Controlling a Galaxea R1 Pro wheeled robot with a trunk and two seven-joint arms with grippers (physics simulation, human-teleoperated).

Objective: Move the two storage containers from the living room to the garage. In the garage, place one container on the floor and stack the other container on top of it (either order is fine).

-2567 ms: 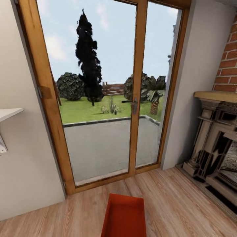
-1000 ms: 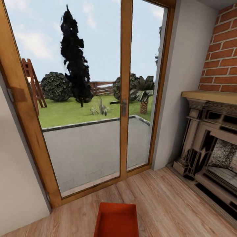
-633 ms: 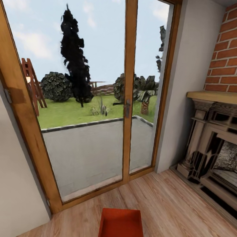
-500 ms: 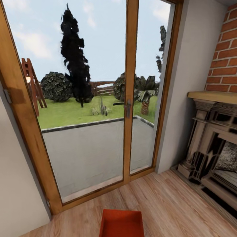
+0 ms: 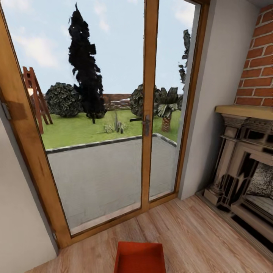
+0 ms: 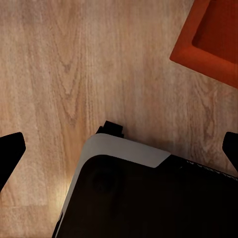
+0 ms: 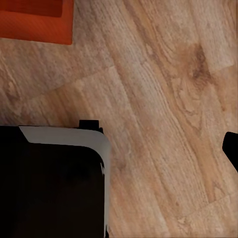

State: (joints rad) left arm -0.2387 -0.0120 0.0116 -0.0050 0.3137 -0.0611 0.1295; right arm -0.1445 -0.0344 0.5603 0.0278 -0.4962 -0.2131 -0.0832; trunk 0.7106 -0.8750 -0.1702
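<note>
Ahead in the head view: wood-framed glass garden doors (image 5: 148, 113), stone fireplace (image 5: 242, 174), one orange-red storage container (image 5: 139, 258) on the wood-plank floor (image 5: 197, 231). Under the left wrist: fingers (image 6: 11, 153) spread wide, container corner (image 6: 210, 39) well apart, beyond the robot's dark base (image 6: 148, 193). Under the right wrist: one dark fingertip (image 7: 232, 148) at the frame edge, spread impossible to tell, container edge (image 7: 34, 21) far off.

Overall light: I get a bright, even daylight feed through the glass garden doors (image 5: 113, 113).
Sky: pale and slightly washed near the top.
Fireplace (image 5: 242, 178): its recesses read nearly black.
Wood-plank floor (image 5: 197, 231): evenly lit, no hard shadows.
Wrist feeds: dimmer; the robot base (image 6: 148, 193) is a black mass, with a warm glow on the planks beside it.
Sharpness: soft render; the tree (image 5: 85, 64) is jagged.
</note>
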